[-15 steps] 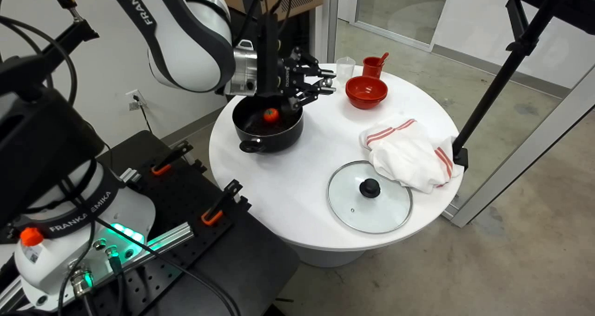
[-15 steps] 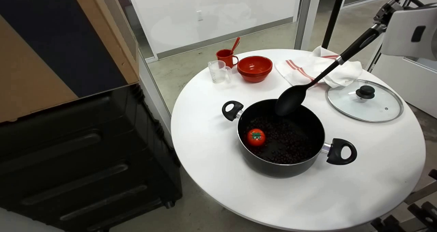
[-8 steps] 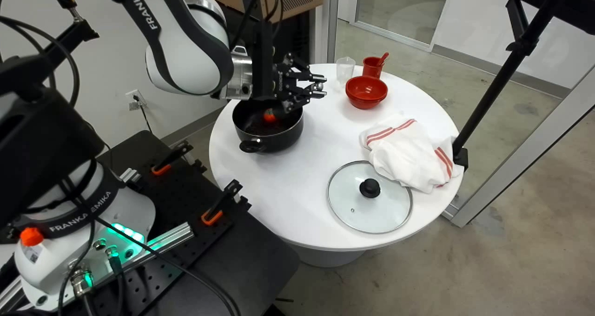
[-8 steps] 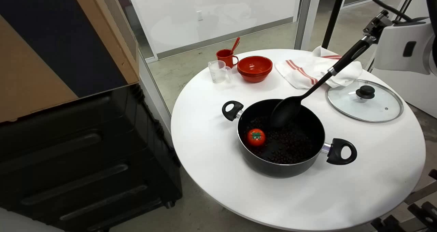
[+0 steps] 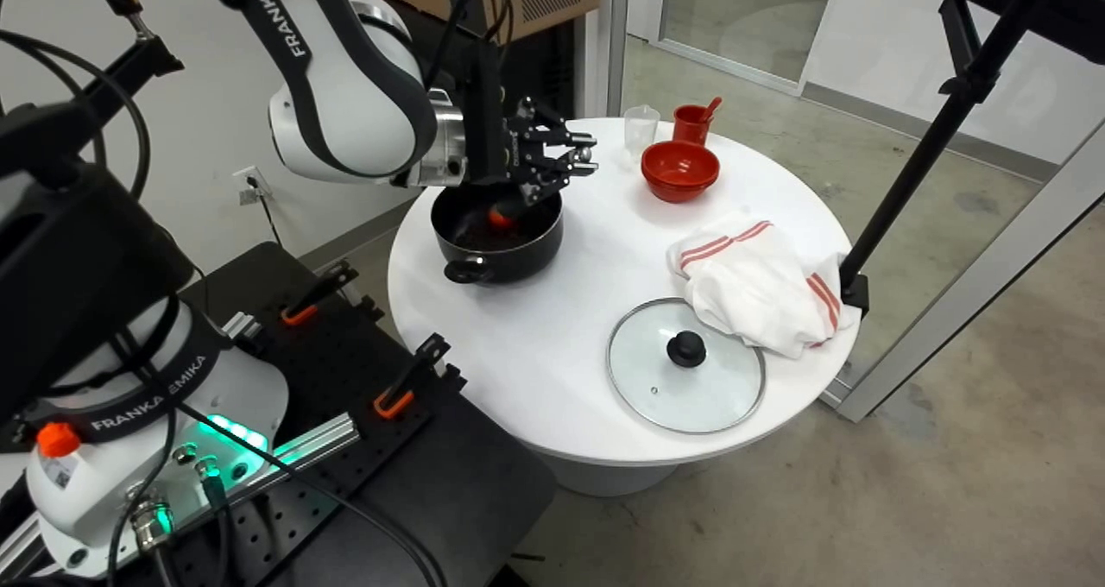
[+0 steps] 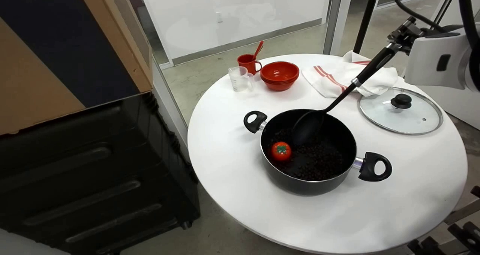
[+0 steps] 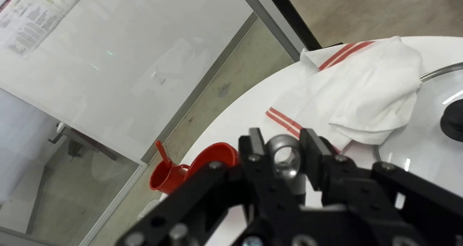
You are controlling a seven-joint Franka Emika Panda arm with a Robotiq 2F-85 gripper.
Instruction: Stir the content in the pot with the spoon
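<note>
Looks like stir's start: claw (image 7: 283, 155) pinched firmly on the end of the spoon (image 6: 355, 82), its head inside the pot (image 6: 309, 187) towards the back in an exterior view, tomato (image 6: 281, 151) at left inside, next probably needs a low sweep.

1 round table (image 5: 518, 354) stands on brownish-grey floor (image 5: 993, 483) near white walls (image 5: 207, 138).

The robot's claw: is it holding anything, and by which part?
Yes: the gripper holds the black spoon by the silvery, ring-shaped end of its handle.
</note>
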